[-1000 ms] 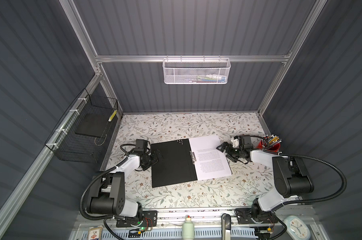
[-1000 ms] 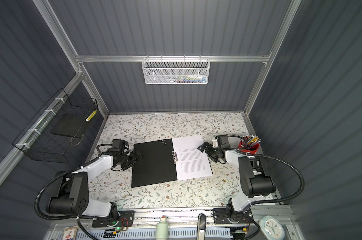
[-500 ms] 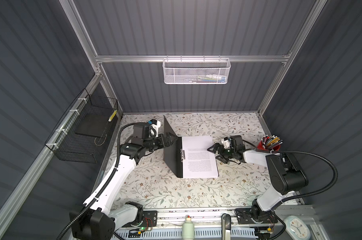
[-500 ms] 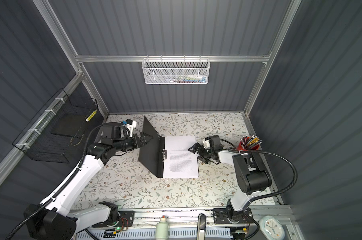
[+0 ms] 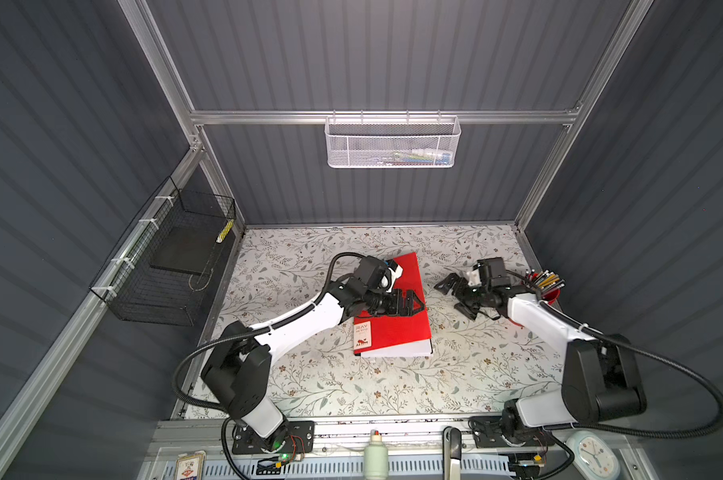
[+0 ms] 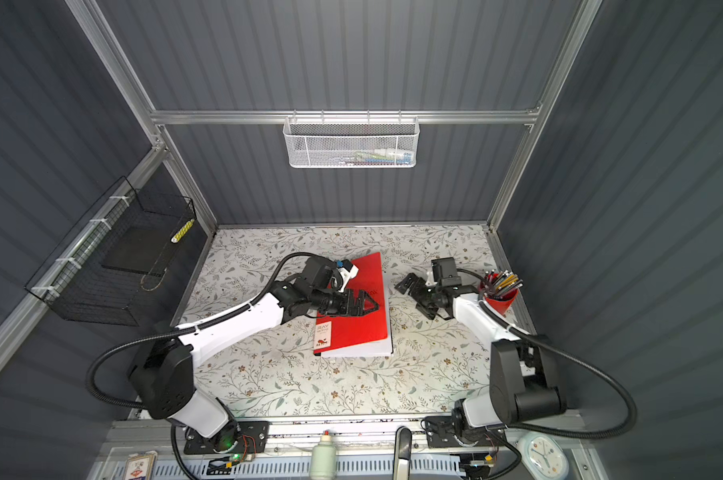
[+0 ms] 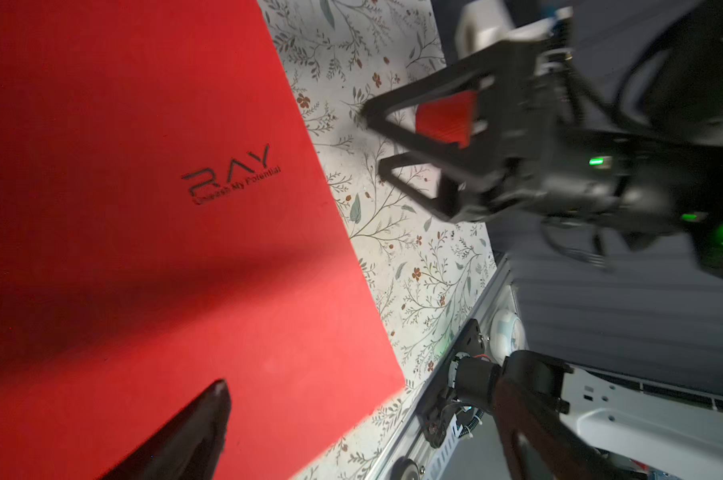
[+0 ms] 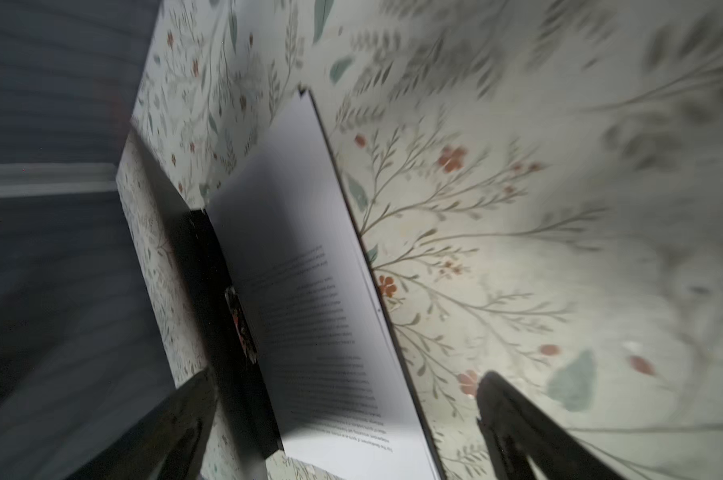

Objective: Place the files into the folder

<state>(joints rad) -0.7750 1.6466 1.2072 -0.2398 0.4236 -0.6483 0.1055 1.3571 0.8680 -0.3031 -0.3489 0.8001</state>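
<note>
The folder [image 5: 397,332] [image 6: 360,328] lies mid-table with its red cover and "RAY" lettering [image 7: 231,174] facing up. The files show as a white edge [image 5: 397,354] [image 6: 360,353] under its near side. In the blurred right wrist view the printed sheets [image 8: 310,311] rest on the black inside, with the cover still angled up off them. My left gripper [image 5: 418,305] [image 6: 372,305] [image 7: 364,390] is open just above the cover's right half, gripping nothing. My right gripper [image 5: 451,297] [image 6: 411,296] [image 8: 349,376] is open and empty, a short way right of the folder's free edge.
A red cup of pens [image 5: 547,286] stands at the right table edge behind my right arm. A black wire basket [image 5: 173,266] hangs on the left wall and a white mesh basket [image 5: 393,145] on the back wall. A bottle [image 5: 374,453] and a clock [image 5: 592,455] sit beyond the front rail.
My left arm swung the cover from flat on the left, up and over above the sheets, so red now faces up. My right gripper drew back to the right.
</note>
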